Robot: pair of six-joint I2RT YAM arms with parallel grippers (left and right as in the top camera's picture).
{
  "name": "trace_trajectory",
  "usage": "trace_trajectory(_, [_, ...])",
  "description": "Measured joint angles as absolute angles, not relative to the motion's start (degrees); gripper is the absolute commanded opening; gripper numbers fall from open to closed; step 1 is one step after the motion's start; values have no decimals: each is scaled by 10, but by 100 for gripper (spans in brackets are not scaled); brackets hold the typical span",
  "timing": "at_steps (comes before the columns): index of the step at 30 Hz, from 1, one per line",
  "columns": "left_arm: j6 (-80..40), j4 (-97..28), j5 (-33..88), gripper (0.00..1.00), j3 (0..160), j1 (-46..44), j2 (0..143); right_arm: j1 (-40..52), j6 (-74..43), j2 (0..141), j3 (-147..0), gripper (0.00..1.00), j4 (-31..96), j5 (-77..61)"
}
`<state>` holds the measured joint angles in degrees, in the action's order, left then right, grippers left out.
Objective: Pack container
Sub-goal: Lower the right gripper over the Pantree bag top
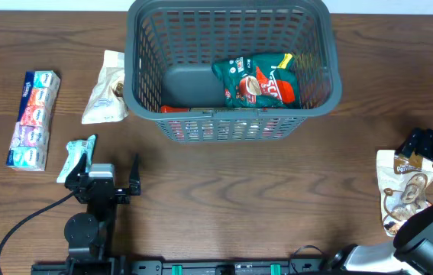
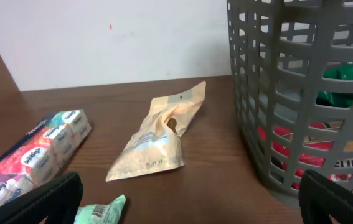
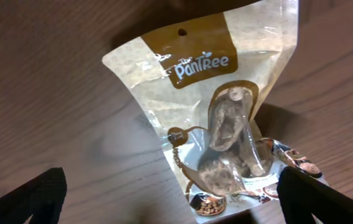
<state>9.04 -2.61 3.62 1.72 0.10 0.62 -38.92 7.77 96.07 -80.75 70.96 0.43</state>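
Note:
The dark grey lattice container (image 1: 143, 92) stands at the back centre and also shows in the left wrist view (image 2: 269, 124). A green and red snack pack (image 1: 258, 80) and a red pack (image 1: 172, 109) lie inside it. My left gripper (image 1: 108, 172) is open and empty above the table at the front left (image 2: 188, 202). A mint green pack (image 1: 76, 156) lies by its left finger (image 2: 101, 211). My right gripper (image 1: 428, 147) is open and hovers over a beige Pantree snack pouch (image 1: 403, 191), which lies flat on the table between its fingers (image 3: 170, 202) in the right wrist view (image 3: 220, 106).
A beige pouch (image 1: 108, 90) lies just left of the container and also shows in the left wrist view (image 2: 160, 137). A long multi-pack of tissues (image 1: 33, 118) lies at the far left (image 2: 33, 152). A black cable (image 1: 25, 221) runs at the front left.

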Motion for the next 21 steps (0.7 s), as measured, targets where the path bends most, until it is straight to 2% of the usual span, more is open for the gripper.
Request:
trace_trajectory(15, [90, -26, 36, 99, 17, 1, 6, -469, 25, 959, -806, 96, 662, 41])
trace_trajectory(21, [90, -26, 36, 99, 17, 1, 6, -474, 9, 958, -769, 96, 622, 27])
